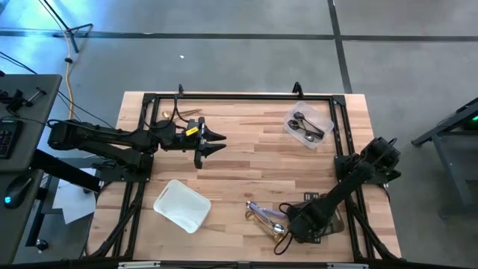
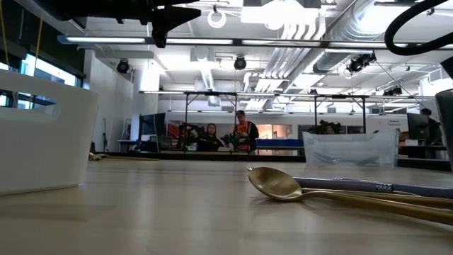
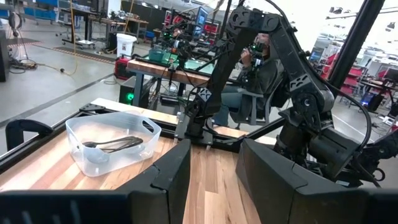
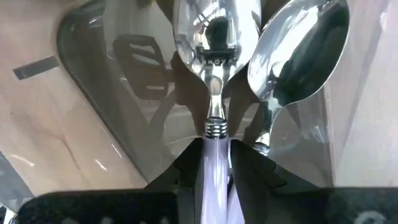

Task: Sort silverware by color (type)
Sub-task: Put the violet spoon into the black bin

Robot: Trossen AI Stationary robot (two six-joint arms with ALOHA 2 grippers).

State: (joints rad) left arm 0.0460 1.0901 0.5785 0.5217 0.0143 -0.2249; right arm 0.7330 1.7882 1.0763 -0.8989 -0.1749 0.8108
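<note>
The right gripper (image 4: 214, 163) is clenched on the lilac handle of a silver spoon (image 4: 214, 43), down among the loose silverware (image 1: 265, 217) just right of the white tray (image 1: 181, 205). The left gripper (image 1: 216, 142) hovers beyond that tray, fingers spread, grasping nothing.

A grey concrete floor (image 1: 246, 19) with dark seams runs around the wooden table (image 1: 246, 157). A desk (image 1: 19, 112) with a keyboard (image 1: 6, 138) and mouse (image 1: 16, 190) stands just beside it, and a yellow cable (image 1: 69, 63) trails over the floor nearby. Overhead, white ducts (image 2: 318, 21) and pipes cross the ceiling beside bright strip lights (image 2: 212, 41). Across the room, people (image 2: 228, 136) sit at workbenches (image 3: 168, 65). A white bin (image 3: 125, 43) stands on the floor by one bench.
</note>
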